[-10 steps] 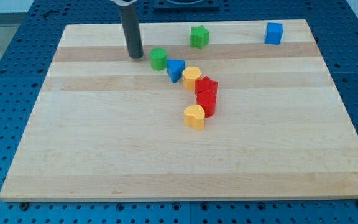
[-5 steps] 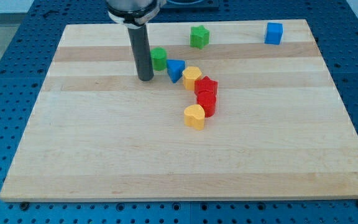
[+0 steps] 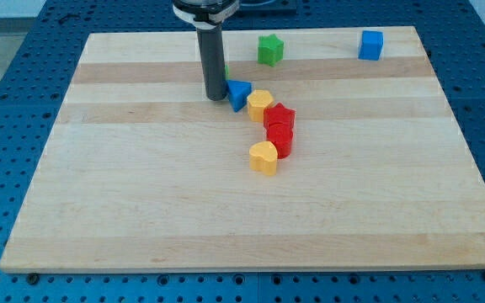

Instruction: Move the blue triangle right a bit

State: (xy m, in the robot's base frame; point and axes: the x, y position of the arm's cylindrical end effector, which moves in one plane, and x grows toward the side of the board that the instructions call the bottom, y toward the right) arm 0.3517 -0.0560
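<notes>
Look at my tip first. It is the bottom end of a straight dark rod, so this end effector has nothing to spread or press together; it only pushes. The tip sits on the bench, right at the left side of the blue triangle. It looks like it touches the block, but you cannot be sure from here.

That spot makes sense. To slide the triangle toward the view's right, you need the tip on its left side, and that is where it is.

The triangle sits near the top middle of the bench. A yellow block is just beside it on the lower right, maybe touching. So a push may bump that one too. Below it come two red blocks, pressed close together, and then another yellow block.

Far from the tip, a green star and a blue cube sit near the top edge.

The rod hides what is behind it. A tiny bit of green peeks out there, but you cannot tell its shape.
</notes>
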